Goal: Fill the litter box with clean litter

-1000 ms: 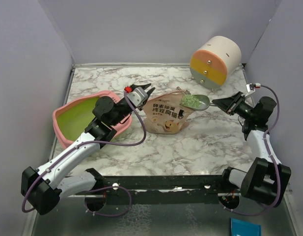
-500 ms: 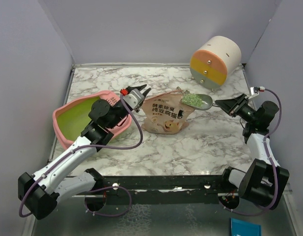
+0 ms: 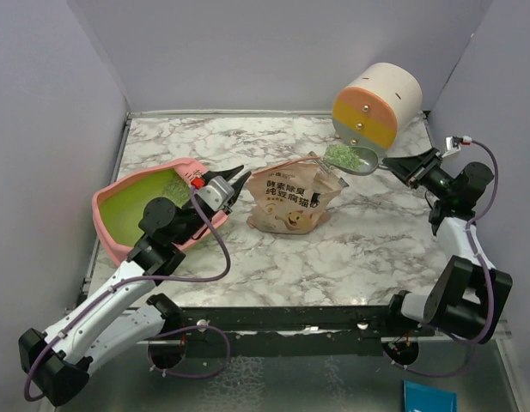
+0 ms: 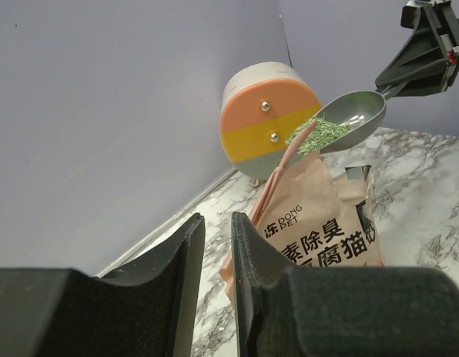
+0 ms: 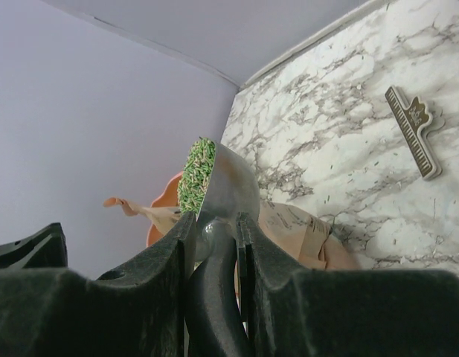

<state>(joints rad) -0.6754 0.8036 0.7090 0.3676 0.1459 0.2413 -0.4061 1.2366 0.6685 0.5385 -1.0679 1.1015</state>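
Note:
The pink litter box [image 3: 110,225] with a yellow-green inside sits at the left; a speckled patch of granules lies at its far corner [image 3: 175,178]. The tan cat-print pouch [image 3: 292,199] lies mid-table, also in the left wrist view [image 4: 318,227]. My right gripper [image 3: 400,166] is shut on the handle of a grey scoop [image 3: 365,160] heaped with green and pale litter [image 3: 340,155], held above the pouch's far right corner. In the right wrist view, the scoop [image 5: 230,190] carries litter [image 5: 193,171]. My left gripper [image 3: 230,182] is empty, its jaws a narrow gap apart, beside the box's right rim.
A round cream-orange-yellow drawer unit [image 3: 376,107] stands at the back right, just behind the raised scoop. A tan toothed clip [image 5: 413,130] lies on the marble table. Purple walls close in the left, back and right sides.
My right gripper has lifted the loaded scoop up and back toward the drawer unit. My left arm has drawn back and left from the pouch toward the litter box.

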